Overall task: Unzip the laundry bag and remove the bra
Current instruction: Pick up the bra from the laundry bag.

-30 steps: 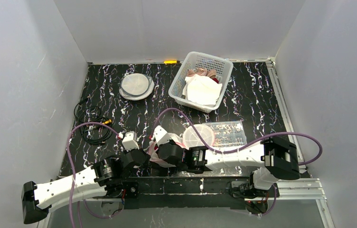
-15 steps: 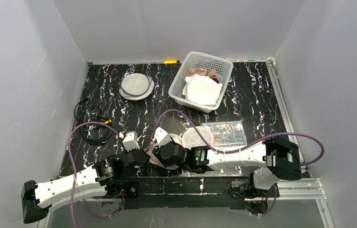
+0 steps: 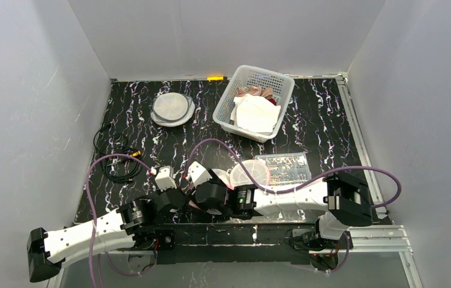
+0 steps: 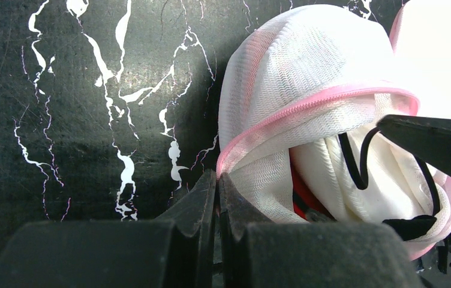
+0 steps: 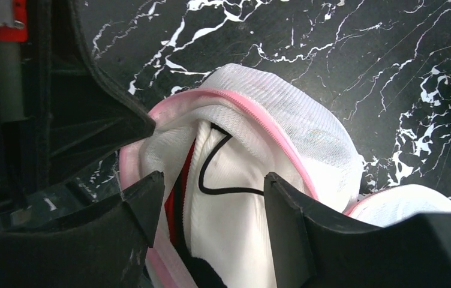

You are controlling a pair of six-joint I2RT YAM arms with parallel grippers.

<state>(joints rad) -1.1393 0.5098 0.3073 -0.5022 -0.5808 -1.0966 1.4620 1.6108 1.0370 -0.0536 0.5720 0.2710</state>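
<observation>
The laundry bag gapes; right gripper, jaws apart, straddles the bra (next: clamp, lift); left gripper jaws together.

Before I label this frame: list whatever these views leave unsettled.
Left wrist view: whether the shut left end effector pinches the laundry bag; its fingertips hide the contact.
Right wrist view: the bra, cut off by the bottom edge and bag folds.
Top view: the bag, covered by the arms.
Zipper pull: seen in no view.
</observation>
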